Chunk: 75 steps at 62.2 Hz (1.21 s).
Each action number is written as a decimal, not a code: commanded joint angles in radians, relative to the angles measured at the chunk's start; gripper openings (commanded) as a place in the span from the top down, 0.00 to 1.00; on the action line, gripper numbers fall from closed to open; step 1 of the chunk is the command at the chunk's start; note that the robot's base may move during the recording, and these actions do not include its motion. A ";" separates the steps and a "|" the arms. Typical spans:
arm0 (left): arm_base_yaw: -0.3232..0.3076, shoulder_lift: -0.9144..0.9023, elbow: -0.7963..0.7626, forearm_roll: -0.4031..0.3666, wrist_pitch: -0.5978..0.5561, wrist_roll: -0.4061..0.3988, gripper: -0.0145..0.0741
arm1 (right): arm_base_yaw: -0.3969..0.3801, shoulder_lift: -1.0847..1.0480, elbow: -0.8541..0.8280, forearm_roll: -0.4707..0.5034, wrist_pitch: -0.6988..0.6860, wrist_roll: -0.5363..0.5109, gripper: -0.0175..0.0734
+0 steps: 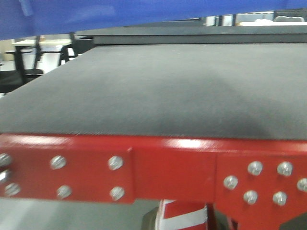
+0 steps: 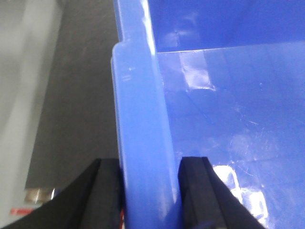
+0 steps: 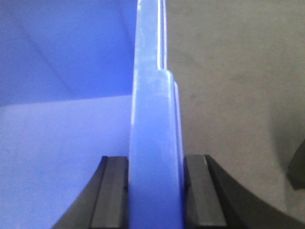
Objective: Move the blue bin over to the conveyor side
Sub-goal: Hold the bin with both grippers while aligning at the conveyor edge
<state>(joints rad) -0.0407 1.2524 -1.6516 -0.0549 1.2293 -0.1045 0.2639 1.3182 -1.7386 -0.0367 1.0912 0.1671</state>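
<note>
Holding the blue bin (image 2: 143,143) by two opposite walls, one arm per side. The left gripper (image 2: 150,191) is clamped across the rolled rim, with its black pads (image 2: 193,183) pressed to the wall's inner and outer faces. The right gripper (image 3: 156,191) is closed the same way on the opposite wall. No gap shows at either pad.

Bin position: up in the air, by my reading. On the front camera its blue side fills only the top strip of the view, hanging over the conveyor (image 1: 153,91), with the belt visible below it. Both wrist cameras look down past the rim onto dark belt outside the walls. On the left side that belt is a narrow band with pale floor (image 2: 24,71) beyond it, so I judge that wall to be near the belt's edge.

Nearest me is the red frame (image 1: 172,167) with its silver bolts (image 1: 115,163), just below the front camera.

Risks as I read them:
- The plastic is glossy and I only have a thin pinch on the rim. A jerk or uneven arm speed could let a wall slide through the pads and tip the bin.
- If the arms spread or close in, the walls would bow and one grip would loosen.
- Lowering with the left wall this close to the edge could leave the bin overhanging.
- The bin's underside is hidden, so its clearance over the belt is a guess.
</note>
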 commanded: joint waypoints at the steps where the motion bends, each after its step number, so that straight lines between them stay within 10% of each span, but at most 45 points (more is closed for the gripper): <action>1: -0.003 -0.019 -0.013 -0.003 -0.074 0.016 0.86 | 0.000 -0.026 -0.015 -0.040 -0.113 -0.006 0.90; 75: -0.003 -0.019 -0.013 -0.003 -0.074 0.016 0.86 | 0.000 -0.026 -0.015 -0.040 -0.113 -0.006 0.90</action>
<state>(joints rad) -0.0407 1.2524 -1.6516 -0.0529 1.2293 -0.1045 0.2639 1.3182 -1.7386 -0.0367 1.0912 0.1671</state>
